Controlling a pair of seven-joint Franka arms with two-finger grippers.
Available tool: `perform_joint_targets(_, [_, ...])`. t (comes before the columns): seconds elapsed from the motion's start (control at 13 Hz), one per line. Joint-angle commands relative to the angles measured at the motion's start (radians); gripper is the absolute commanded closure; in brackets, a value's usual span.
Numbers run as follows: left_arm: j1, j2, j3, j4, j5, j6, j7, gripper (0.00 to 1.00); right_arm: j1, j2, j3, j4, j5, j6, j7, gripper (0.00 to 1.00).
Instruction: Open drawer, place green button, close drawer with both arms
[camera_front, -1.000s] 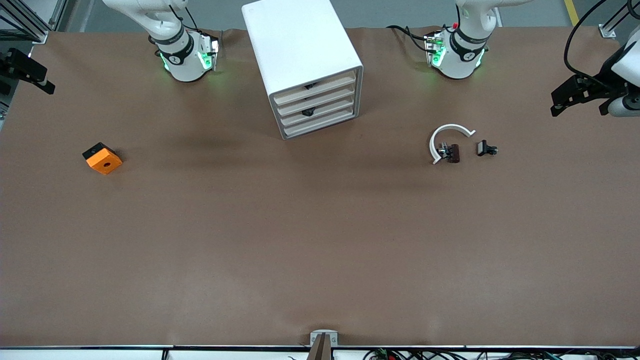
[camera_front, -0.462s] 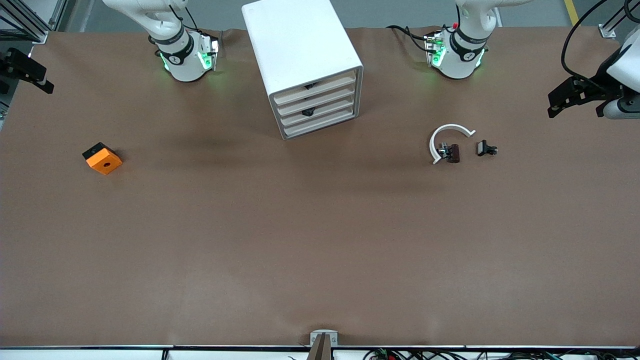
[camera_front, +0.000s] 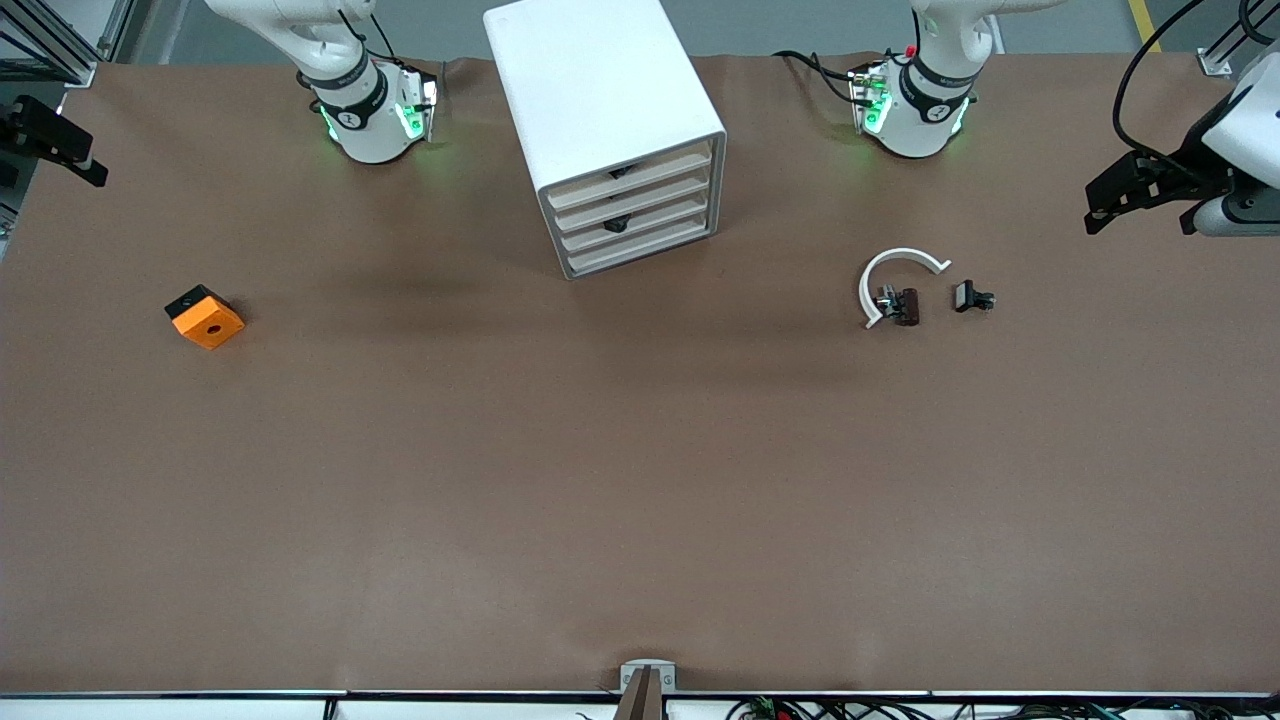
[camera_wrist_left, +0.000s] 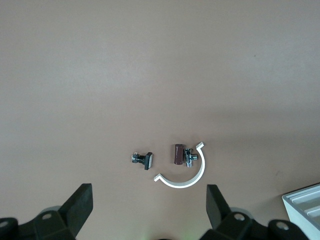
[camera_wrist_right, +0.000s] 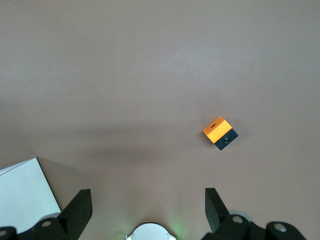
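brown matte table cover (camera_front: 640, 480), faint creases, grey floor along the robots' edge, yellow floor stripe (camera_front: 1143, 22), aluminium frame rail (camera_front: 60, 40), even overhead light

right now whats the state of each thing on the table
cabinet: upright, all four drawers shut
left end effector: open, empty, over the table's edge
right end effector: open, empty, over the table's edge
orange cube: lying loose
white arc: flat, beside small black-brown parts
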Motion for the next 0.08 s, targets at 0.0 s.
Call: perform_joint_targets(0.0, [0.002,0.011,-0.004,0.026,-0.011,-0.023,0.009,0.0,0.001,-0.024,0.0,-0.016,-0.011,0.0,0.002,0.0])
